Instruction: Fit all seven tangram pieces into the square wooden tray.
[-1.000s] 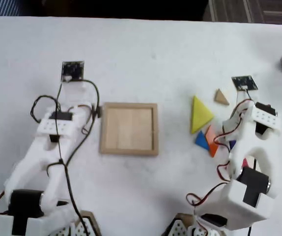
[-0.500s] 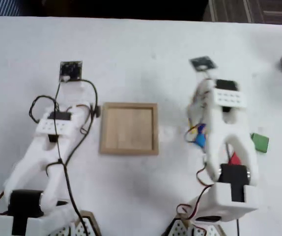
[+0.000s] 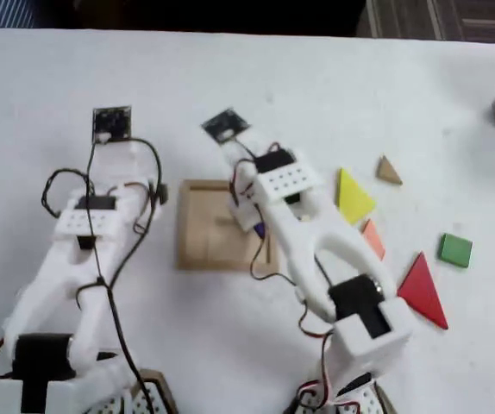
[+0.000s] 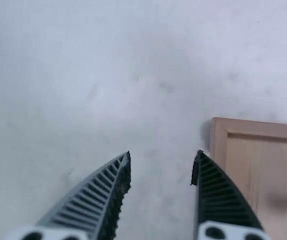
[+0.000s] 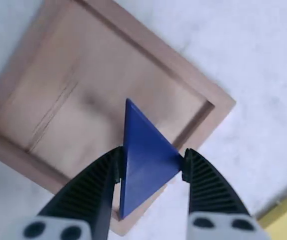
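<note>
— Right gripper (image 5: 152, 152): jaws closed on the blue triangle (image 5: 143, 165), one pad on the long edge, the other at the opposite corner. It hangs over the square wooden tray (image 5: 218, 107), near one rim. The piece is held roughly flat, its broad face up.

— And the other arm?

— Left gripper (image 4: 163, 160): jaws apart, nothing between them. It sits above bare table, just beside a corner of the tray.

— Where's the rest of the set?

— Loose on the table, on the far side of the tray from the left arm: yellow triangle (image 3: 351, 197), small tan triangle (image 3: 389, 170), orange piece (image 3: 372, 239), green square (image 3: 455, 250) and red triangle (image 3: 423, 291). The tray floor shows bare wood.

— How will the blue one handle?

— My guess is a thin, flat, stiff and light piece, painted wood by the look of it. It won't bend or crush. The paint is likely smooth, so grip is the weak point. One pad bears on the long edge and the other on a corner, and a piece held like that could squirt out or swivel if the squeeze is uneven.

— Better hold?

— Across two parallel faces or straight edges, close to the middle of the piece. For the squares, opposite sides. For the big triangles, I'd take them across the flat faces, so the taper can't work against the pads.

— Risk at release?

— It is held roughly flat. It may lean on the rim instead of lying flat.
</note>
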`<control>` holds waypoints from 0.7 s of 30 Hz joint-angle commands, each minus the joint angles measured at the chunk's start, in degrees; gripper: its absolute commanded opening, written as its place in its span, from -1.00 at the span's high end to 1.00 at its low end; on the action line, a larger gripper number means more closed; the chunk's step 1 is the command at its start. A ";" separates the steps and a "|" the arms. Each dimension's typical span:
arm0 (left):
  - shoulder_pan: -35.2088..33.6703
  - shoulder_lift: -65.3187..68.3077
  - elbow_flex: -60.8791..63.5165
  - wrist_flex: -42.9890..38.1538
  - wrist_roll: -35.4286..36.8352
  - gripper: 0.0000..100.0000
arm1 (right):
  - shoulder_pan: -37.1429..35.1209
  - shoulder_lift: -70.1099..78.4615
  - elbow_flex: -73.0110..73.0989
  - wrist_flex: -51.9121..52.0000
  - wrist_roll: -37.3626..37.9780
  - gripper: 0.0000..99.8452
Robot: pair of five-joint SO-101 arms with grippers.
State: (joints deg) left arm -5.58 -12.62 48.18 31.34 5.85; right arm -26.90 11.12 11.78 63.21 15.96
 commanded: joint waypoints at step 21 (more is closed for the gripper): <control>0.57 -2.86 -1.85 0.35 -0.53 0.59 | 8.04 -7.43 -6.59 12.00 3.78 0.74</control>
State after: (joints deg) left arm -5.58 -12.62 48.18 31.34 5.85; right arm -23.38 10.07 4.40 73.93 19.30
